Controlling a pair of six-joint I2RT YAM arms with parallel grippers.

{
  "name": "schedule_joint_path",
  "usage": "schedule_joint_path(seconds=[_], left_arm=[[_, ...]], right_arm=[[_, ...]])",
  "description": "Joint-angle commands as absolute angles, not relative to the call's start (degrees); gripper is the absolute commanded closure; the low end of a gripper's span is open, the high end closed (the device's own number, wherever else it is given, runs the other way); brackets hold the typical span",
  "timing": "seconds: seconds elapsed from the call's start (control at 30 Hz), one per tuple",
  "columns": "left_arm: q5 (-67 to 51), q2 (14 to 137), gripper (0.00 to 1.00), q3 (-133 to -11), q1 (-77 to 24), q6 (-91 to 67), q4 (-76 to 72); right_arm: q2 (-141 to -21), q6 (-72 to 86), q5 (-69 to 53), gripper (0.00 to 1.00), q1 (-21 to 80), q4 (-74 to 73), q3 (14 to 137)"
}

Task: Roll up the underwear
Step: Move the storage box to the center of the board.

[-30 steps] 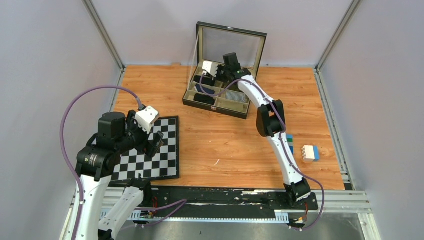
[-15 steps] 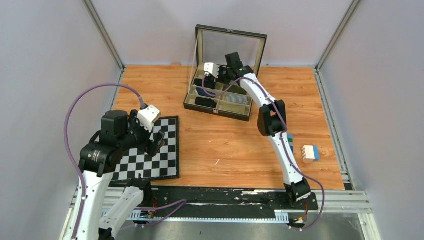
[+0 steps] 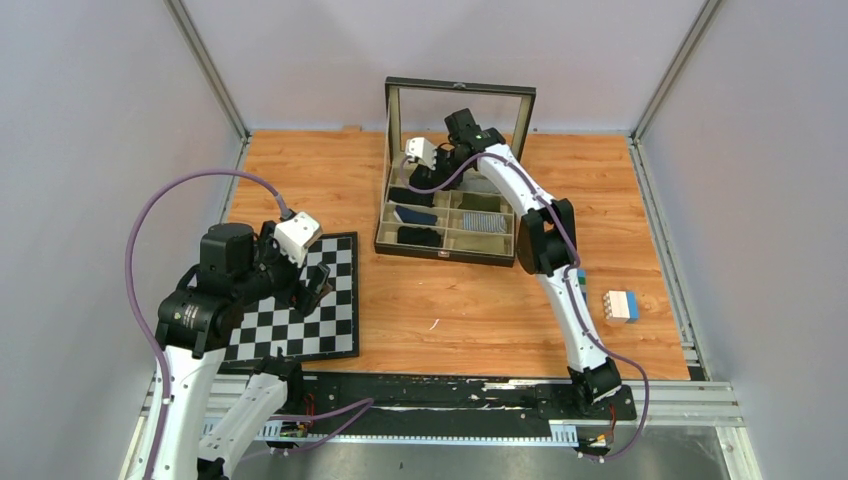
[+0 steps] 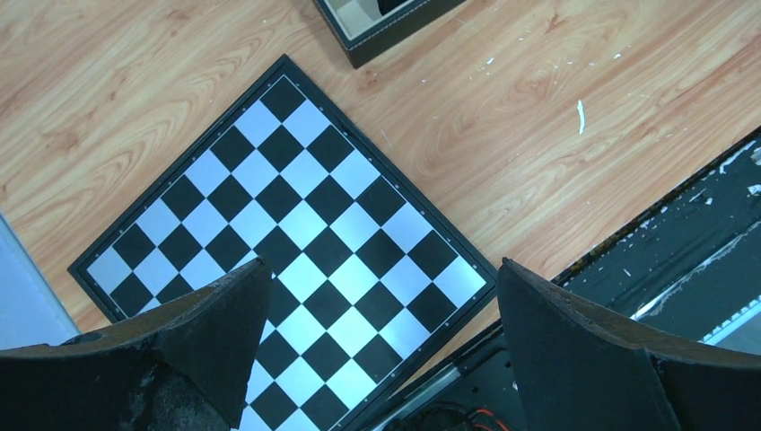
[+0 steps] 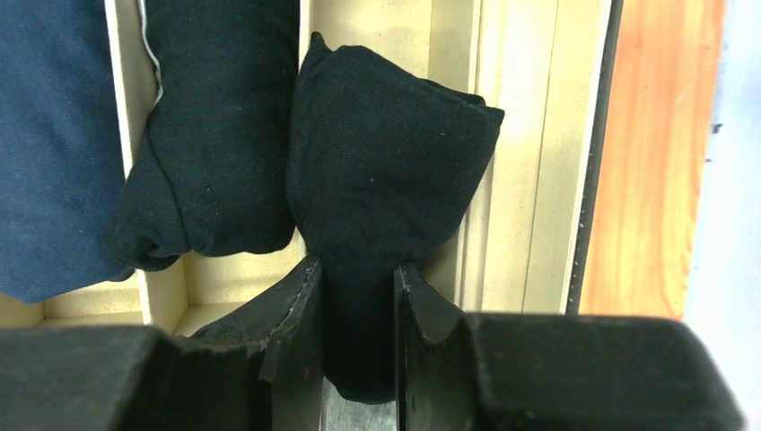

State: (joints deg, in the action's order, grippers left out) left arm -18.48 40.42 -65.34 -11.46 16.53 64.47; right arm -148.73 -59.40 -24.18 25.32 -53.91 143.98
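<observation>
The underwear (image 5: 386, 171) is a compact black bundle. My right gripper (image 5: 356, 269) is shut on its lower end and holds it over the far-left compartments of the open box (image 3: 440, 250). Beside it another black roll (image 5: 215, 135) lies in a cream compartment. In the top view the right gripper (image 3: 425, 172) reaches into the box just in front of the raised glass lid (image 3: 460, 90). My left gripper (image 4: 381, 262) hangs open and empty above the chessboard (image 4: 269, 197), at the near left of the table (image 3: 312, 285).
A navy cloth (image 5: 54, 144) and a grey striped cloth (image 3: 482, 222) fill other compartments. A white and blue block (image 3: 621, 305) stands near the right edge, and a small blue-green block (image 3: 580, 280) sits by the right arm. Metal rails line the table's sides.
The box has slid toward the near side and turned square to the table, with its lid now more upright. The right gripper stayed inside it with the bundle. The left arm barely moved.
</observation>
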Motion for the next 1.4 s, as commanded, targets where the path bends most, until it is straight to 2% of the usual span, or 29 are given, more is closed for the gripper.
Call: schedule_joint_path(seconds=[0.0, 0.13, 0.27, 0.4, 0.5, 0.77, 1.1, 1.13, 1.2, 1.3, 1.33, 1.37], left_arm=[[-20.60, 40.18, 0.00, -65.35, -10.90, 14.94, 62.36], [-20.24, 40.13, 0.00, -65.35, -10.90, 14.72, 62.16], [-20.17, 40.38, 0.00, -65.08, -10.81, 14.59, 61.97], [-20.93, 40.78, 0.00, -64.68, -10.81, 14.26, 61.29], [-21.42, 40.58, 0.00, -64.57, -10.81, 14.15, 61.16], [-21.15, 37.51, 0.00, -64.52, -10.81, 14.00, 61.01], [-20.34, 36.27, 0.00, -65.05, -10.81, 13.18, 61.38], [-20.26, 36.09, 0.00, -65.05, -10.81, 13.23, 61.43], [-19.98, 35.92, 0.00, -65.00, -10.74, 13.18, 61.37], [-20.12, 35.88, 0.00, -64.92, -10.55, 13.03, 61.20], [-20.19, 36.02, 0.00, -64.80, -10.47, 12.93, 61.13], [-20.28, 36.05, 0.00, -64.82, -10.46, 12.92, 61.09]], right_arm=[[-150.52, -57.09, -28.58, 1.00, 26.74, -69.90, 143.97], [-154.27, -61.15, -31.42, 1.00, 26.89, -74.84, 145.38], [-158.98, -61.74, -26.10, 1.00, 27.90, -74.95, 149.49], [-157.64, -60.97, -24.34, 1.00, 27.86, -68.51, 145.22], [-156.10, -58.68, -24.57, 0.88, 27.86, -67.98, 145.02], [-142.98, -58.78, -24.24, 0.65, 28.08, -68.67, 136.86], [-139.21, -58.17, -19.22, 0.51, 28.10, -67.16, 135.57], [-138.77, -57.29, -18.83, 0.51, 28.12, -66.51, 135.35], [-137.74, -56.40, -19.18, 0.57, 28.17, -65.75, 134.52], [-137.08, -57.40, -19.16, 0.79, 28.80, -66.84, 132.68], [-137.11, -57.34, -18.08, 0.81, 29.07, -66.77, 132.17], [-137.36, -57.20, -17.49, 0.77, 29.22, -66.89, 132.03]])
